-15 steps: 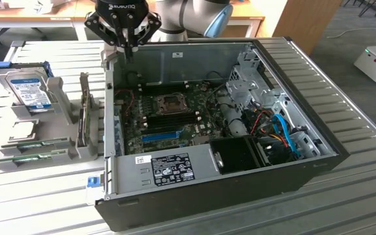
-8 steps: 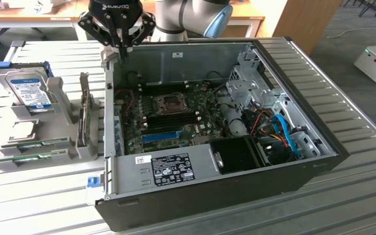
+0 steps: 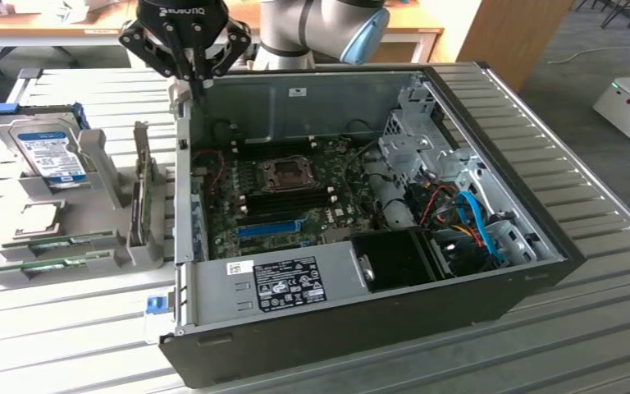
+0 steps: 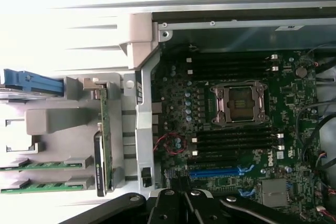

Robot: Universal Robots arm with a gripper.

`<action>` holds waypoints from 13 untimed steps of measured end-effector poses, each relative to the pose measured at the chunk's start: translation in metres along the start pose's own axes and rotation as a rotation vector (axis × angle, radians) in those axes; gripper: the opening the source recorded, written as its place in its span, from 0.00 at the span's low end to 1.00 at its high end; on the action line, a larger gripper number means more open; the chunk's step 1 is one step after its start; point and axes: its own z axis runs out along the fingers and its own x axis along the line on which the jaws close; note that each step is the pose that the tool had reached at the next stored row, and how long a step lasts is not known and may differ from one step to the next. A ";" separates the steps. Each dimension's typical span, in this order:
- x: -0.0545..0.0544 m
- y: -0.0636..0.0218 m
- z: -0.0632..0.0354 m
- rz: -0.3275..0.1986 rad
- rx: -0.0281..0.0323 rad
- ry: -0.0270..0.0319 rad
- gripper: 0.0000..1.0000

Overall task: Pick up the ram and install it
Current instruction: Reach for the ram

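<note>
Ram (image 3: pixel 69 242) (image 4: pixel 44 165): long, thin green stick lying flat in a slot at the near end of the grey holder (image 3: pixel 96 168) (image 4: pixel 58 124). Nothing holds or touches it.
Second ram stick (image 3: pixel 58 265) (image 4: pixel 42 186): lies parallel, just beside the first, in the next slot of the same holder.
Upright card (image 3: pixel 140 193) (image 4: pixel 105 129): stands on edge in the holder, between the flat sticks and the case wall.
Hard drive (image 3: pixel 50 152): silver with a blue label and a blue rail, propped at the far end of the holder.
Tool (image 3: pixel 197 86) (image 4: pixel 181 187): fingers pressed together with nothing between them. It hangs over the far corner of the computer case (image 3: pixel 348 328) on the exterior view's left, just inside the wall that faces the holder and well apart from both sticks.
Motherboard (image 3: pixel 293 193) (image 4: pixel 236 145): exposed in the open case. The CPU socket (image 3: pixel 289 174) (image 4: pixel 239 103) is uncovered, with dark memory slots (image 4: pixel 233 140) on either side of it and a blue slot (image 3: pixel 268 227) (image 4: pixel 215 172) beyond them.
Cables: blue and orange leads (image 3: pixel 474 222) are bundled beside the drive cage at the exterior view's right.
Counter (image 3: pixel 610 328): slatted metal; it carries the holder and the case side by side.
</note>
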 end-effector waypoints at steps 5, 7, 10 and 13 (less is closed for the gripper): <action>0.006 -0.0004 -0.0001 0.000 0.0000 0.0000 0.11; 0.008 -0.0006 -0.0002 0.000 0.0001 0.0001 0.11; 0.011 -0.0008 -0.0002 0.000 0.0000 0.0001 0.11; 0.015 -0.0011 -0.0003 0.000 0.0000 0.0001 0.11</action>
